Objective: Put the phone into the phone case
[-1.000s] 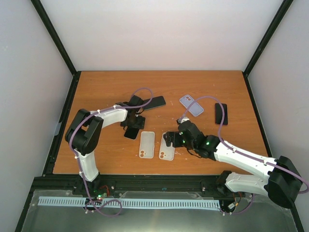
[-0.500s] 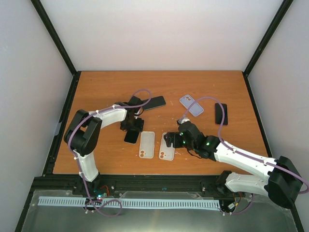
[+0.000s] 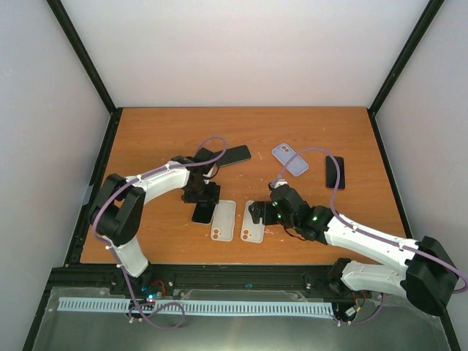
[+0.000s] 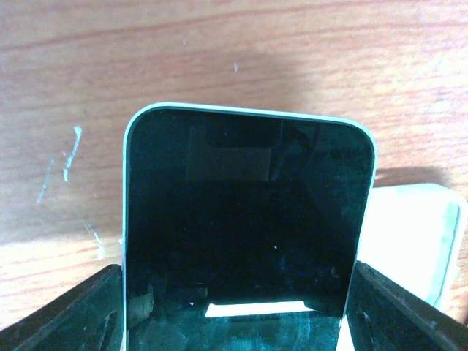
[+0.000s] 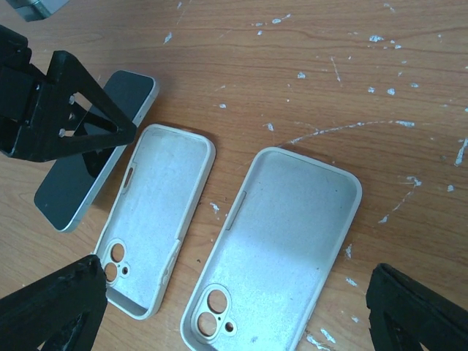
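Left of centre in the overhead view, the left gripper (image 3: 202, 200) clamps the dark phone (image 3: 200, 214) by its long edges just beside the left case (image 3: 223, 220), seemingly to align it, while the right gripper (image 3: 256, 213) hovers wide and empty over the right case (image 3: 253, 231).

Wooden table (image 3: 161, 131), seemingly paint-flecked

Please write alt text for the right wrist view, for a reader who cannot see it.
Two empty white phone cases lie side by side, open side up, on a wooden table. Beside them, the left gripper holds a dark-screened phone.
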Action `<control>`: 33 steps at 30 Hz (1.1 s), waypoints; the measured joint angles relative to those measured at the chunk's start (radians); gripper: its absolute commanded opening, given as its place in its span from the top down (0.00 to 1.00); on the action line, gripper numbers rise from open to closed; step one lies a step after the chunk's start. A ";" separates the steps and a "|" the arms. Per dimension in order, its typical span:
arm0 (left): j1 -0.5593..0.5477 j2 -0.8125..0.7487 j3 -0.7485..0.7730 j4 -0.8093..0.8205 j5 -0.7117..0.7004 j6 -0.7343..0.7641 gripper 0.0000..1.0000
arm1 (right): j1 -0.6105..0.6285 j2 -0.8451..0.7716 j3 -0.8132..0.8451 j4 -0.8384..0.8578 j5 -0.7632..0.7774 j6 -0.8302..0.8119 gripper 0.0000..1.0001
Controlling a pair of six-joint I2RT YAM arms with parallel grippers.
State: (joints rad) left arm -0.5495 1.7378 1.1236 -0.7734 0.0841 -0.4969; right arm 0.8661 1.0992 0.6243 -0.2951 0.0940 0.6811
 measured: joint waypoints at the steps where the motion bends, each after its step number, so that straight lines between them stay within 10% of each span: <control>1: -0.002 -0.003 -0.006 0.000 0.004 -0.008 0.38 | 0.000 -0.001 -0.003 0.000 0.000 0.000 0.05; 33: -0.096 -0.124 -0.219 0.294 0.282 -0.248 0.41 | 0.000 -0.016 -0.024 0.017 -0.005 0.016 0.05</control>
State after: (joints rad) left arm -0.6456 1.6142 0.9051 -0.4789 0.3664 -0.7448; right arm 0.8661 1.0828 0.6003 -0.2783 0.0895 0.6968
